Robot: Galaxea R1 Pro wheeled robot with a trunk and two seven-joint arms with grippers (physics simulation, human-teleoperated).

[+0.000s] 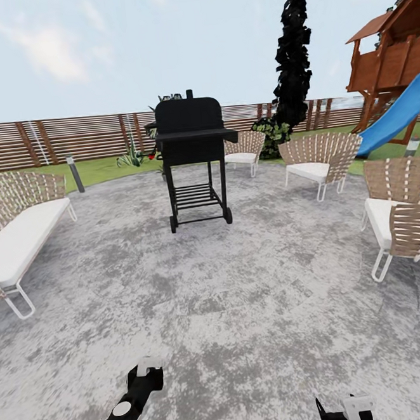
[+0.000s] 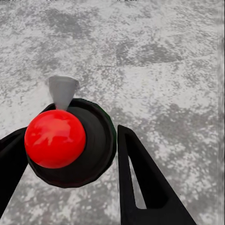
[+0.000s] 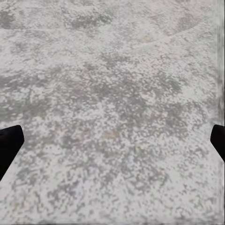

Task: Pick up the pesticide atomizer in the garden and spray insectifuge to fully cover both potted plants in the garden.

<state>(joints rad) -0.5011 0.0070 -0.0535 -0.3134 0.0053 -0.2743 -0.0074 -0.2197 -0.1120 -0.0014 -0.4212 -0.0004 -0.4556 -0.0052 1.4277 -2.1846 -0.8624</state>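
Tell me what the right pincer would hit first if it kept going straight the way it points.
Most likely the grey stone paving: the right pincer is open and empty, its fingertips wide apart, with just paving ahead. How far off is unclear.

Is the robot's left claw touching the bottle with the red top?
Touching. In the left wrist view, the left gripper has the bottle wedged between its two black fingers, pressed against both sides.

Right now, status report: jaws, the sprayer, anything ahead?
Left gripper jaws shut on red-topped dark atomizer bottle. Right gripper jaws open, empty. Black wheeled barbecue grill straight ahead on grey stone paving.
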